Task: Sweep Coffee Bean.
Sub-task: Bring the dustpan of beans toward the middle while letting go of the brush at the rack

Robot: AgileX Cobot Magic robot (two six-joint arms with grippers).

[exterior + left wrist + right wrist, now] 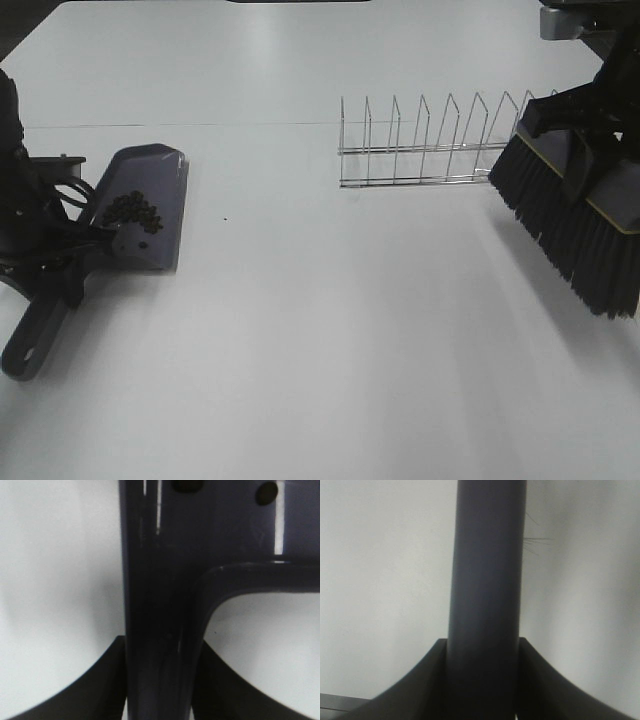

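A dark purple dustpan (145, 205) rests at the left of the white table with a cluster of coffee beans (132, 211) lying in it. One stray bean (225, 217) lies in the pan apart from the cluster. My left gripper (62, 262) is shut on the dustpan's handle (157, 605), its fingers (107, 680) pressing both sides. My right gripper (590, 110) is shut on the brush handle (487, 580) and holds the black-bristled brush (575, 215) tilted above the table at the right edge.
A wire dish rack (435, 145) stands across the middle right of the table, just left of the brush. The dustpan's handle end (28, 345) points toward the front left edge.
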